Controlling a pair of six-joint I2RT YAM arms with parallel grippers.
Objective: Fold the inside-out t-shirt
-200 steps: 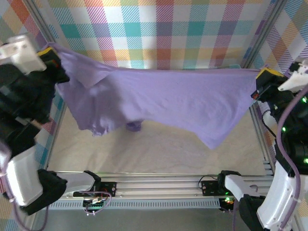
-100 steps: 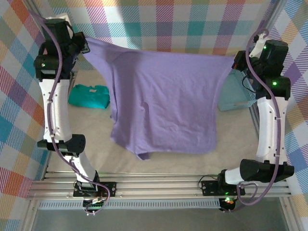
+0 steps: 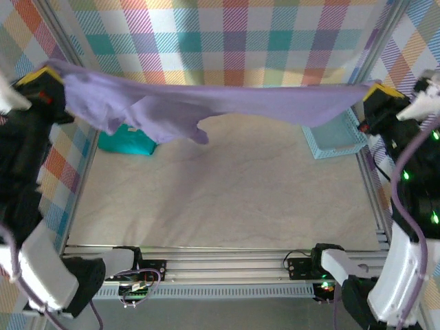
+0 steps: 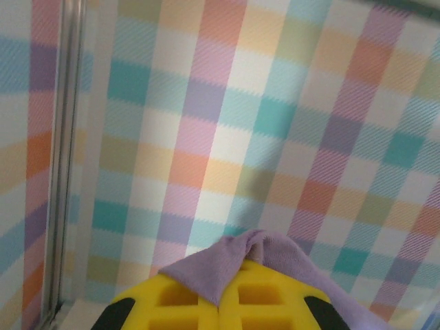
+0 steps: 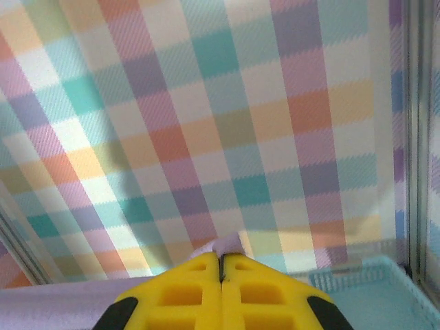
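The lavender t-shirt (image 3: 227, 103) is stretched in the air across the top view, high above the table. At the left, my left gripper (image 3: 42, 77) is shut on one corner of it. At the right, my right gripper (image 3: 375, 95) is shut on the other corner. Loose folds of the shirt droop near the left arm. In the left wrist view a purple fold (image 4: 240, 258) pokes out between the closed yellow fingers (image 4: 179, 302). In the right wrist view a small purple tuft (image 5: 229, 245) sticks out of the closed yellow fingers (image 5: 185, 295).
A teal-green folded garment (image 3: 127, 141) lies at the back left of the table, partly behind the shirt. A light blue basket (image 3: 335, 134) (image 5: 385, 295) stands at the back right. Checked walls and metal frame posts (image 3: 75, 199) enclose the cream table (image 3: 227, 185).
Half a second ago the shirt hung down like a sheet from the two grippers; now both arms have swung up toward the camera and the shirt is hanging in a narrow, rumpled band.
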